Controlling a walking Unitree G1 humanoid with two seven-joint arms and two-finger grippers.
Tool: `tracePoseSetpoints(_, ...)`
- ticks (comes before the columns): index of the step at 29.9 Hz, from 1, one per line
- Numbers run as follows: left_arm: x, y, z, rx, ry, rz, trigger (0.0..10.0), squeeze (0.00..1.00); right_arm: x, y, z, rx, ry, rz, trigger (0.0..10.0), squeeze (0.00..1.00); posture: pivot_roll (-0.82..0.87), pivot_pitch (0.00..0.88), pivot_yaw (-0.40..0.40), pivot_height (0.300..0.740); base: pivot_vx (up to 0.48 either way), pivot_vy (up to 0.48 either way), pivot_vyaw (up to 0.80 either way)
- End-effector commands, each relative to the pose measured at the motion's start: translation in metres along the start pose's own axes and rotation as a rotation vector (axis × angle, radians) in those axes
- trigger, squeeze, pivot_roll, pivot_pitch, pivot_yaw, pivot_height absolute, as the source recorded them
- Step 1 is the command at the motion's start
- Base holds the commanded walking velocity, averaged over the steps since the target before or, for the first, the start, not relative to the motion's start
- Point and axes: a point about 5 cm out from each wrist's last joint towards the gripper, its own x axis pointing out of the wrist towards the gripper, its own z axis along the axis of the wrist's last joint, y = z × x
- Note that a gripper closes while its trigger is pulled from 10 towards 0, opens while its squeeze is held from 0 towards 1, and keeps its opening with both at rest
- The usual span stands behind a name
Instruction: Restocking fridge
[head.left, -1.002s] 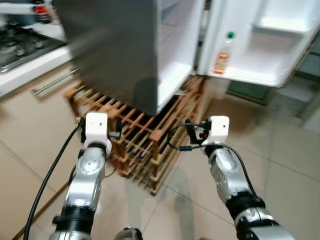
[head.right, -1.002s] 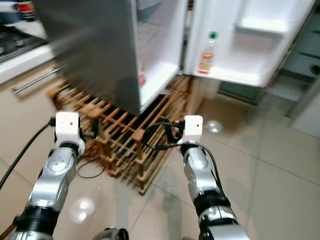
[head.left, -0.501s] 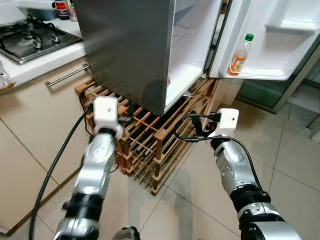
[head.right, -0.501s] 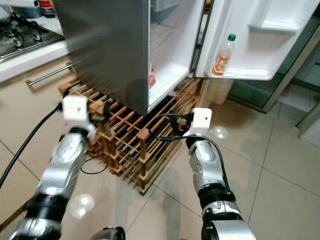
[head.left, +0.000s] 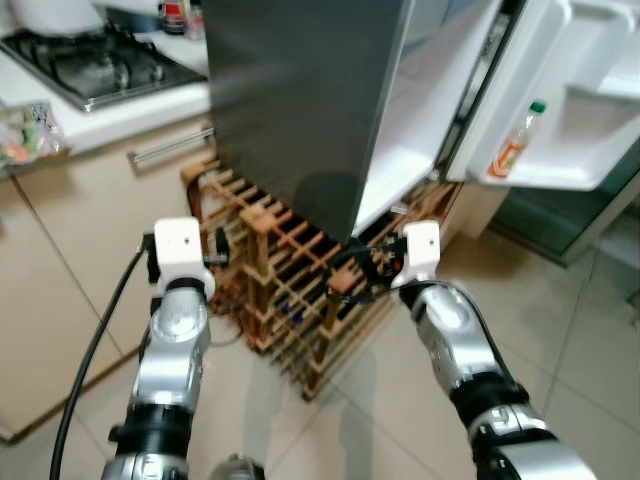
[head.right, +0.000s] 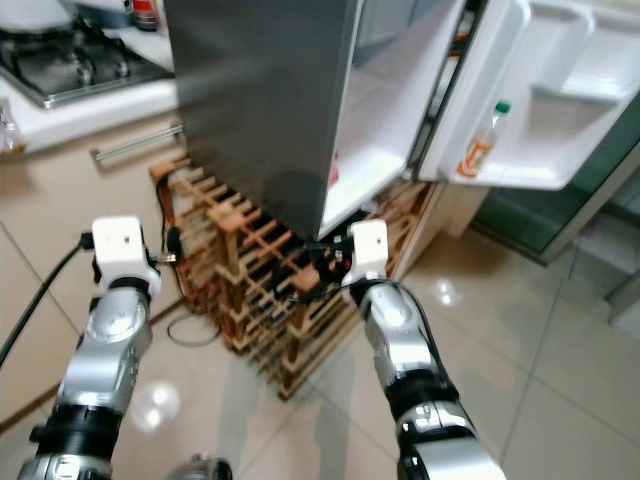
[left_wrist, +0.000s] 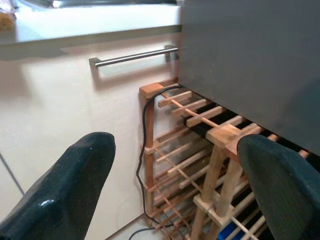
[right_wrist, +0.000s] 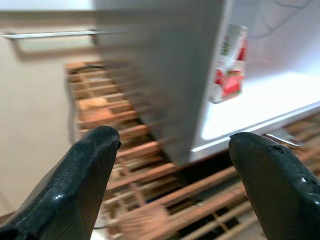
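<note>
The grey fridge (head.left: 300, 90) stands with its white door (head.left: 590, 90) swung open. An orange-labelled bottle (head.left: 512, 150) with a green cap sits in the door shelf. A red and white carton (right_wrist: 229, 65) stands on the lowest shelf inside. Both arms are held out low in front of the fridge. My left gripper (left_wrist: 175, 150) is open and empty, facing the wooden rack (left_wrist: 220, 137) and the cabinet. My right gripper (right_wrist: 172, 137) is open and empty, aimed at the fridge's lower corner.
A wooden bottle rack (head.left: 290, 290) fills the floor at the fridge's foot. To the left are beige cabinets with a metal handle (head.left: 170, 150), a counter and a gas hob (head.left: 100, 65). A black cable (head.left: 90, 350) trails from my left arm. Tiled floor (head.left: 580, 330) lies to the right.
The whole picture has shifted as the camera moved, bringing the fridge and rack more to the middle. Both arms stay held out before the rack.
</note>
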Motion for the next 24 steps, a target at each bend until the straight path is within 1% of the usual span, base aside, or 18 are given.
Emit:
tracePoseSetpoints(1,0.006,-0.001,0.015,-0.006,-0.056,-0.012,10.0,0.0,0.002,-0.009,0.008,0.017,-0.03,-0.045,10.0,0.0,0.0,0.0,-0.089,0.74,0.0,0.0,0.0)
tracePoseSetpoints(2,0.006,-0.001,0.015,-0.006,-0.056,-0.012,10.0,0.0,0.002,-0.009,0.008,0.017,-0.03,-0.045,10.0,0.0,0.0,0.0,-0.089,0.74,0.0,0.0,0.0)
tracePoseSetpoints(3,0.007,-0.002,0.025,-0.027,-0.103,-0.052,10.0,0.0,0.001,-0.013,0.009,0.045,-0.042,-0.078,10.0,0.0,0.0,0.0,-0.076,0.74,0.0,0.0,0.0)
tracePoseSetpoints(5,0.007,-0.005,0.03,-0.018,-0.124,-0.08,10.0,0.0,0.0,-0.016,0.007,0.082,-0.048,-0.11,10.0,0.0,0.01,0.0,-0.065,0.74,0.0,0.0,0.0)
tracePoseSetpoints(6,0.007,-0.005,0.03,-0.018,-0.124,-0.08,10.0,0.0,0.0,-0.016,0.007,0.082,-0.048,-0.11,10.0,0.0,0.01,0.0,-0.065,0.74,0.0,0.0,0.0)
tracePoseSetpoints(7,0.005,-0.008,0.039,0.007,-0.171,-0.108,10.0,0.0,-0.001,-0.016,0.005,0.11,-0.05,-0.131,10.0,0.0,0.02,0.0,-0.051,0.74,0.0,0.0,0.0)
tracePoseSetpoints(10,0.004,-0.01,0.05,0.029,-0.226,-0.13,10.0,0.0,-0.001,-0.01,0.002,0.117,-0.051,-0.129,10.0,0.0,0.03,0.0,-0.058,0.74,0.0,0.0,0.0)
tracePoseSetpoints(11,0.004,-0.01,0.05,0.029,-0.226,-0.13,10.0,0.0,-0.001,-0.01,0.002,0.117,-0.051,-0.129,10.0,0.0,0.03,0.0,-0.058,0.74,0.0,0.0,0.0)
tracePoseSetpoints(13,0.006,-0.008,0.05,0.012,-0.22,-0.115,10.0,0.0,0.0,-0.005,0.001,0.118,-0.05,-0.107,10.0,0.0,0.03,0.0,-0.062,0.74,0.0,0.0,0.0)
tracePoseSetpoints(14,0.006,-0.006,0.05,-0.018,-0.214,-0.106,10.0,0.0,0.0,-0.002,0.002,0.129,-0.064,-0.098,10.0,0.0,0.03,0.0,-0.062,0.74,0.0,0.0,0.0)
tracePoseSetpoints(16,0.005,-0.002,0.049,-0.087,-0.2,-0.101,10.0,0.0,0.003,0.0,0.004,0.113,-0.054,-0.113,10.0,0.0,0.04,0.0,-0.068,0.74,0.0,0.472,0.0)
tracePoseSetpoints(17,0.004,-0.001,0.047,-0.087,-0.197,-0.102,10.0,0.0,0.004,-0.001,0.004,0.116,-0.05,-0.116,10.0,0.0,0.04,0.0,-0.071,0.74,0.0,0.469,0.0)
tracePoseSetpoints(18,0.004,0.0,0.043,-0.062,-0.189,-0.103,10.0,0.0,0.004,-0.002,0.003,0.149,-0.054,-0.123,10.0,0.0,0.04,0.0,-0.077,0.74,0.0,0.469,0.0)
tracePoseSetpoints(20,0.003,0.001,0.042,-0.052,-0.185,-0.097,10.0,0.0,0.004,-0.002,0.004,0.157,-0.058,-0.126,10.0,0.0,0.04,0.0,-0.079,0.74,0.0,0.467,0.38)
tracePoseSetpoints(24,0.003,-0.001,0.044,-0.055,-0.193,-0.095,10.0,0.0,0.007,0.002,0.01,0.121,-0.075,-0.082,10.0,0.0,0.04,0.0,-0.091,0.74,0.0,0.063,0.71)
